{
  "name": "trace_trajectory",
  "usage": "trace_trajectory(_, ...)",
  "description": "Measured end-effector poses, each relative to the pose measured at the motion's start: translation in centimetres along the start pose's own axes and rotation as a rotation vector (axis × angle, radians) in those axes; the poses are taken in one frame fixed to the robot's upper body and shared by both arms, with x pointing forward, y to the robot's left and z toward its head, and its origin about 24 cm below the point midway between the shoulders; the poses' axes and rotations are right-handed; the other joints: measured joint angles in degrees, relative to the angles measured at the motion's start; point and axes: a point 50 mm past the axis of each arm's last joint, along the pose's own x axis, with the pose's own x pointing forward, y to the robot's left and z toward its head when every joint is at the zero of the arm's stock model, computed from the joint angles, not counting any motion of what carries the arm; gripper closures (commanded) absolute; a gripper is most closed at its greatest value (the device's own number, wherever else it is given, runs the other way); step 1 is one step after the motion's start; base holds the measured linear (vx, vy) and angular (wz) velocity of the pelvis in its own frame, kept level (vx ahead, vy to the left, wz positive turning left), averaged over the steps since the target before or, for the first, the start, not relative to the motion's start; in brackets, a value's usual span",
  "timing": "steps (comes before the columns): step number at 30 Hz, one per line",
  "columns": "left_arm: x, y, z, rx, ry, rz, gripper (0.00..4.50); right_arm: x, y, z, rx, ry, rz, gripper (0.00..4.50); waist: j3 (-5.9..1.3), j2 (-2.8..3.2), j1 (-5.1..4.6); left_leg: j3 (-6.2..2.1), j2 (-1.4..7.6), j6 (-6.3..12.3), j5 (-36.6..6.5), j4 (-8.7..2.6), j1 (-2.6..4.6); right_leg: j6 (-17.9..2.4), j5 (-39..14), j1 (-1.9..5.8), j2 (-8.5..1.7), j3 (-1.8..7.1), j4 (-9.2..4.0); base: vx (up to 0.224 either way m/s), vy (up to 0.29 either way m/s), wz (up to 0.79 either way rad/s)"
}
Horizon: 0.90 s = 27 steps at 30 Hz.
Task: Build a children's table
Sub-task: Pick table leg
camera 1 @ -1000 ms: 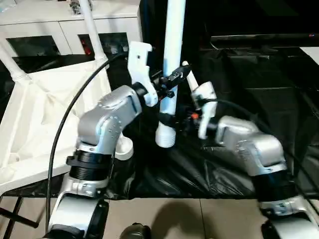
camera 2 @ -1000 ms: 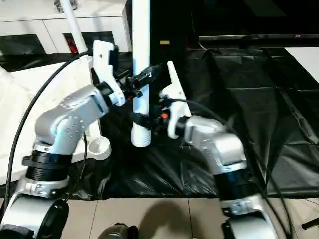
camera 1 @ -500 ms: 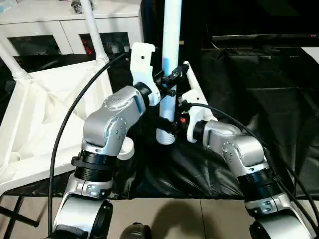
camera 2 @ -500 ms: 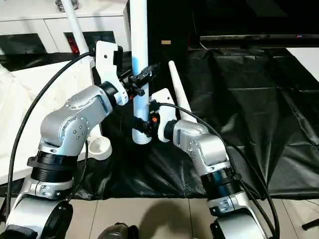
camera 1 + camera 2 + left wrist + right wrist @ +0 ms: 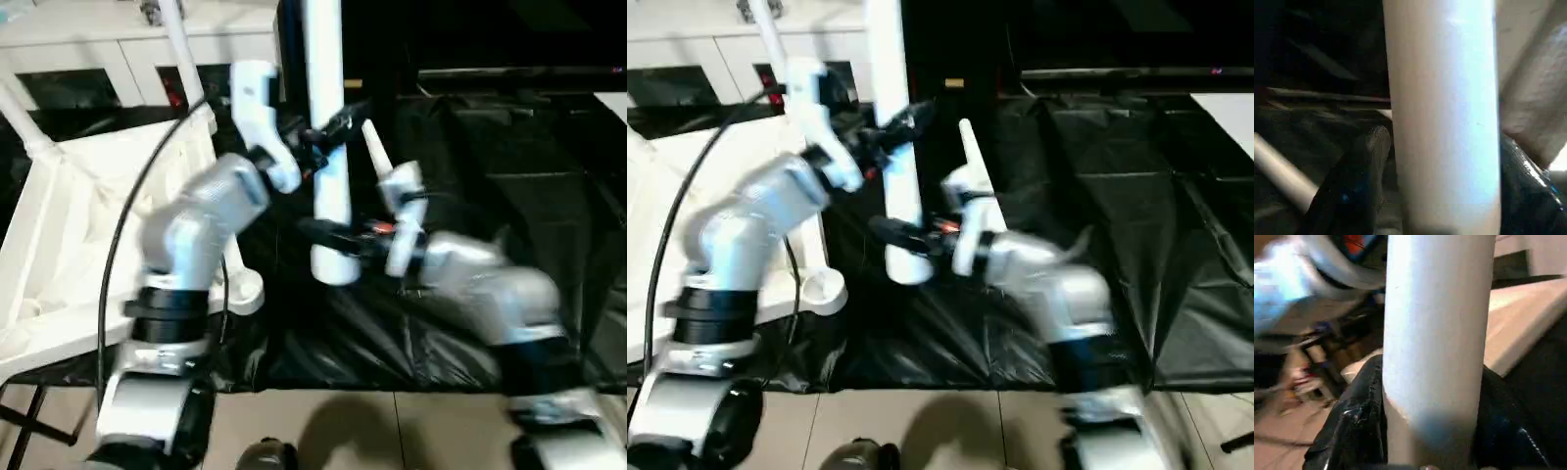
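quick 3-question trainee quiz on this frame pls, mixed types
1. True or false: the leg between the arms stands roughly upright.
2. Which gripper sits higher on the leg? A) left gripper B) right gripper
3. Fill in: the tabletop lies to the robot's ____.

Key: 1 true. 2 A. 3 left.

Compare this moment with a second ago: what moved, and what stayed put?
The upright leg now tilts, top toward the robot's left, lower end slightly lifted. The left gripper has swung along, high on it; the right gripper has settled around the lower end. Both remain at the leg. The tabletop and its two fitted legs are unchanged.
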Motion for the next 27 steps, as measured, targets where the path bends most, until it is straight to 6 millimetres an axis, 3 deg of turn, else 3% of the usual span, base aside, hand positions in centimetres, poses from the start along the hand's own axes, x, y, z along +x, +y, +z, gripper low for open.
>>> trace_trajectory(4, -0.6, -0.4, 0.3, -0.096, 0.003, -0.141, 1.53, -0.7, 0.7, 0.3, 0.009, 0.01, 0.091, 2.61, 0.0, 0.0, 0.01, 0.0, 0.01, 0.0, 0.0, 0.0, 0.03, -0.1, 0.0, 0.0, 0.0, 0.0, 0.02, 0.0, 0.0, 0.0)
trace_trajectory(5, -0.6, -0.5, 0.4, -0.097, 0.001, -0.159, 1.81, -0.8, 0.8, 0.3, 0.013, 0.01, 0.105, 2.61, -0.01, 0.01, 0.02, 0.0, 0.01, 0.0, 0.0, 0.0, 0.04, -0.1, 0.0, 0.0, 0.0, -0.01, 0.02, 0.0, 0.0, 0.0)
trace_trajectory(6, -0.5, -0.6, 0.6, -0.092, 0.001, -0.173, 1.81, -0.9, 0.8, 0.4, 0.015, 0.013, 0.114, 2.61, -0.01, 0.01, 0.04, 0.0, 0.01, 0.0, 0.0, 0.0, 0.04, -0.1, 0.1, 0.01, 0.0, -0.01, 0.02, 0.0, 0.0, 0.0)
trace_trajectory(16, -0.3, -0.8, 0.7, -0.077, 0.008, -0.192, 2.54, -1.1, 0.7, 0.3, -0.008, 0.039, 0.1, 2.61, 0.01, -0.03, 0.09, 0.0, 0.01, 0.0, 0.0, 0.0, 0.03, -0.1, 0.1, 0.01, 0.0, 0.0, 0.0, 0.0, 0.0, 0.0)
trace_trajectory(18, -0.3, -0.8, 0.7, -0.062, 0.026, -0.194, 2.62, -0.9, 0.6, 0.1, -0.032, 0.06, 0.087, 1.91, 0.01, -0.05, 0.09, 0.0, 0.01, 0.0, 0.0, 0.0, 0.02, -0.1, 0.1, 0.0, 0.0, 0.0, 0.0, 0.0, 0.0, 0.0)
trace_trajectory(21, -0.3, -0.8, 0.4, -0.028, 0.071, -0.186, 2.66, -0.4, 0.7, -0.2, -0.056, 0.108, 0.073, 1.84, 0.02, -0.06, 0.04, 0.0, 0.01, 0.0, 0.0, -0.01, 0.02, -0.1, 0.1, -0.02, 0.0, 0.0, 0.0, 0.0, 0.0, 0.0)
trace_trajectory(24, -0.4, -0.8, 0.3, -0.003, 0.097, -0.194, 2.68, -0.1, 0.7, -0.3, -0.077, 0.137, 0.069, 1.44, 0.04, -0.09, 0.06, 0.01, 0.01, 0.0, 0.0, 0.0, 0.02, -0.1, 0.1, -0.02, 0.0, 0.01, 0.0, 0.0, 0.0, 0.0)
trace_trajectory(27, -0.5, -1.2, 0.2, 0.034, 0.141, -0.242, 2.69, 0.1, 0.7, 0.4, -0.13, 0.172, 0.072, 1.43, 0.02, -0.14, 0.09, 0.01, 0.01, 0.0, 0.0, 0.0, 0.04, 0.0, 0.1, -0.01, 0.0, 0.01, 0.0, 0.0, 0.0, 0.0)
